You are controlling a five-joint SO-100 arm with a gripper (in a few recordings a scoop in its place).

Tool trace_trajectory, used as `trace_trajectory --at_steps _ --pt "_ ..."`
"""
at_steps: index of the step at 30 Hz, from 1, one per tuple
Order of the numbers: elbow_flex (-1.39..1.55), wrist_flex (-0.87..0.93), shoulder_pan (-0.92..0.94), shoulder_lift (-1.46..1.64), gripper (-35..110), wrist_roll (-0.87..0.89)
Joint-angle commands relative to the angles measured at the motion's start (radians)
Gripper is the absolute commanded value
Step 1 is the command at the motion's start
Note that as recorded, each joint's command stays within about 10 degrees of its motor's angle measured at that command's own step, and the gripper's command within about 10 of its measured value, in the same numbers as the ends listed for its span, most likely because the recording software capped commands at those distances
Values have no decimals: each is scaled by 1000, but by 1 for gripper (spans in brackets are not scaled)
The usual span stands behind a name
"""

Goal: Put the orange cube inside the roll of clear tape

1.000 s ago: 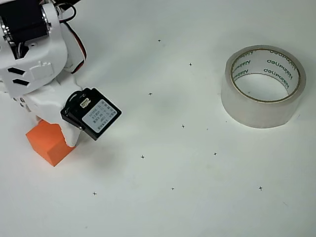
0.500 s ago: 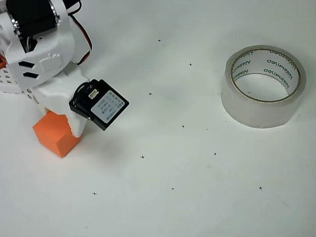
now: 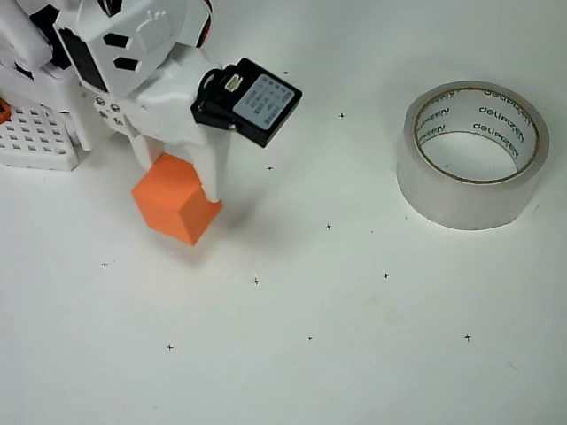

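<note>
White matte desk [image 3: 292,372] is carrying both items. At left, white plastic fingers [image 3: 182,177] are holding the matte orange cube [image 3: 174,200]; the translucent ring-shaped roll of clear tape [image 3: 472,156] is lying well apart at right.

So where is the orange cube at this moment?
In the overhead view the orange cube is in the left half of the picture, between the fingers of the white gripper, far to the left of the roll of clear tape.
</note>
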Motion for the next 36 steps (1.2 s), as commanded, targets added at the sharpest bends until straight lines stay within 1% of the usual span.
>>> trace_trajectory --at_steps 1,7,19,36 --pt "-173 8 -64 -52 17 14" --pt "-331 2 -144 -193 17 32" --pt "-532 2 -316 -383 17 71" --pt "-882 6 -486 -683 17 67"
